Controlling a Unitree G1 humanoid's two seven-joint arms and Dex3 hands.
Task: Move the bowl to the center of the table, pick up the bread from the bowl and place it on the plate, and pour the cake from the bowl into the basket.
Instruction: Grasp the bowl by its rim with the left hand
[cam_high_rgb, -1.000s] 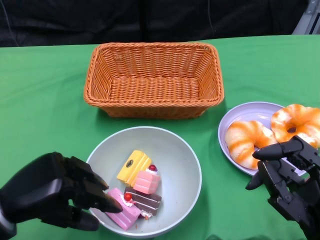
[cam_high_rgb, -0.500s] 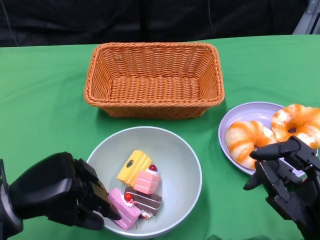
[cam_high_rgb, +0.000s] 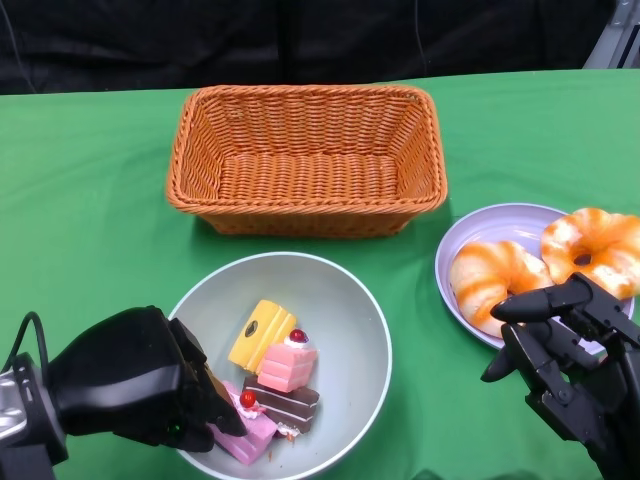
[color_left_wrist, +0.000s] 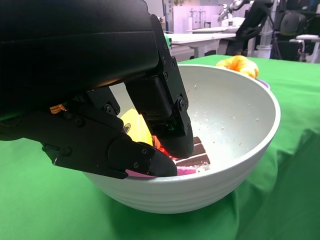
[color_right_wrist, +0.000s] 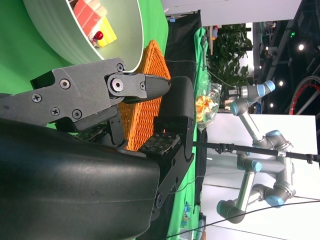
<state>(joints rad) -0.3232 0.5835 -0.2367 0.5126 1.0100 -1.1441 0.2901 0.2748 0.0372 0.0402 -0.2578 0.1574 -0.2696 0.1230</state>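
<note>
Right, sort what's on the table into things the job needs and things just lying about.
Needed for the job:
- bowl, left hand reaching into it
- cake pieces in the bowl
- basket
- plate
- two breads on the plate
- right hand, fingers apart, holding nothing

Just lying about:
- nothing on the green tablecloth
- robot arm off the table

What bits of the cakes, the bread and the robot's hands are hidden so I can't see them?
- Pink cake: head view, its left side is under the left hand.
- Bowl rim by that hand: head view, covered; the left wrist view shows fingers over it.
- Right bread: cut off by the head view's edge.
- Right hand: its lower part leaves the frame.
</note>
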